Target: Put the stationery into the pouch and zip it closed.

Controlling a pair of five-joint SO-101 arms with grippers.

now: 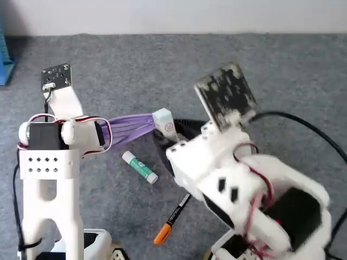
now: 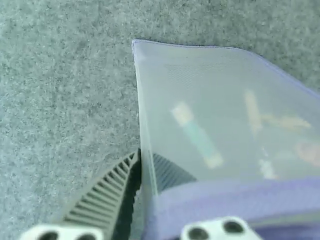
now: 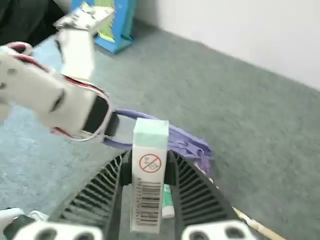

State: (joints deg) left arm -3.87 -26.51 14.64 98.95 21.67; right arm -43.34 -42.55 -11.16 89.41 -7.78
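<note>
Your left gripper (image 2: 144, 169) clamps one end of the pouch (image 1: 130, 125), held above the table (image 1: 271, 70). The pouch's other end hangs free below your right gripper (image 3: 148, 162), where the small box (image 1: 164, 120) stands upright between the fingers. Beneath the pouch, the glue stick (image 1: 140, 167) lies on the table. The marker (image 1: 172, 219) lies nearer the arms' bases, to its right.
</note>
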